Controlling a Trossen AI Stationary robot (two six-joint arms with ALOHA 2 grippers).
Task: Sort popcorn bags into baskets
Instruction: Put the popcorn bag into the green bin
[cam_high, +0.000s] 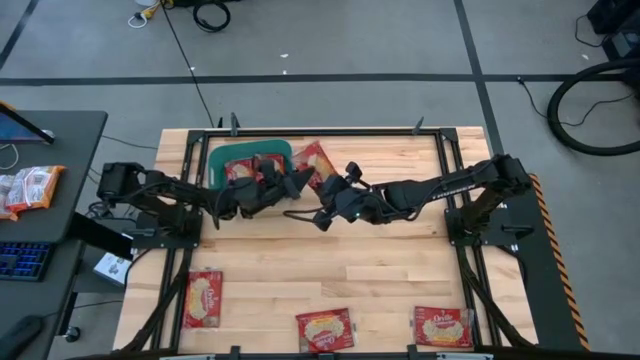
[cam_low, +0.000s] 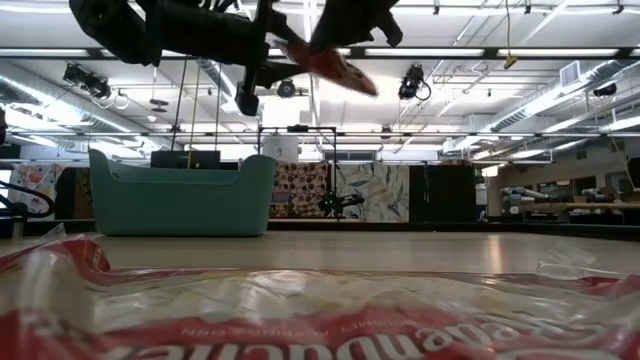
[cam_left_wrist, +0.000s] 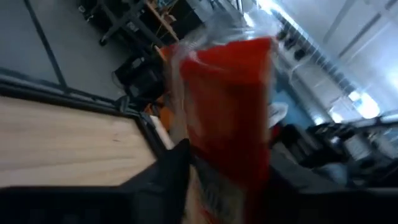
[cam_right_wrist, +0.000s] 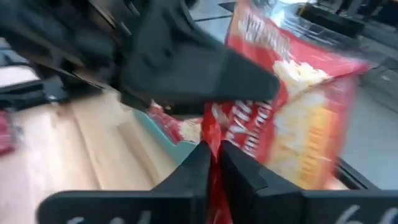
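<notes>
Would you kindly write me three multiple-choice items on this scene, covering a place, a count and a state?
1. Where does the teal basket stand?
A) at the table's far edge, on the left arm's side
B) at the table's centre
C) on the floor

2. How many popcorn bags lie along the edge opposite the basket?
A) one
B) three
C) six

3. The raised bag between the arms is:
A) flat on the table
B) in the basket
C) held aloft

Answers: A, the high view shows it; B, three lie there; C, the left end effector and right end effector pinch it.
</notes>
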